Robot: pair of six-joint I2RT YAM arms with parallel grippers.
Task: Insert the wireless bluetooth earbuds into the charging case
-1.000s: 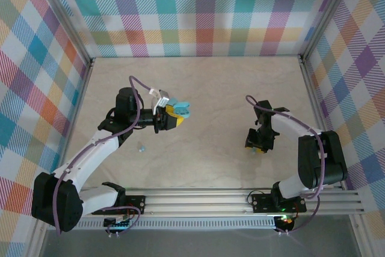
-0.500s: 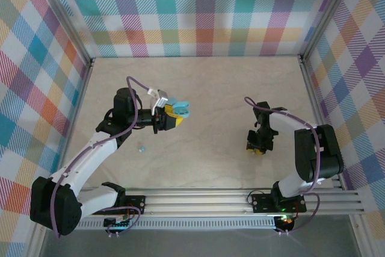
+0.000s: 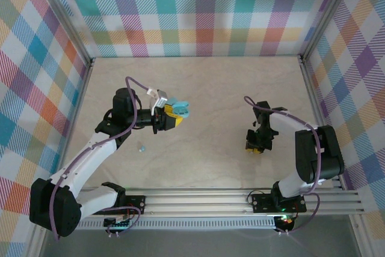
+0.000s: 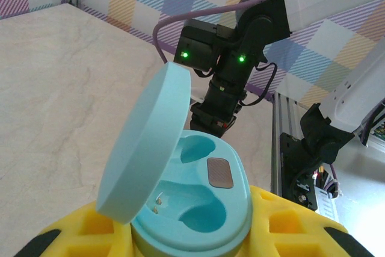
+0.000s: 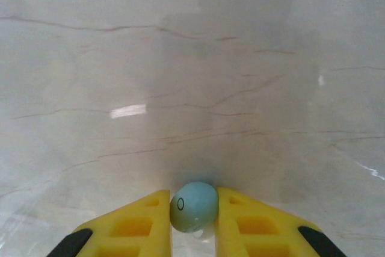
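The left arm and right arm have white links, black joints, purple cables and yellow gripper fingers.

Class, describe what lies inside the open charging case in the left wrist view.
Both earbud wells of the charging case are empty. A small brownish rectangular patch sits between them, with tiny metal contacts beside the raised lid. The lid hides the interior's left edge.
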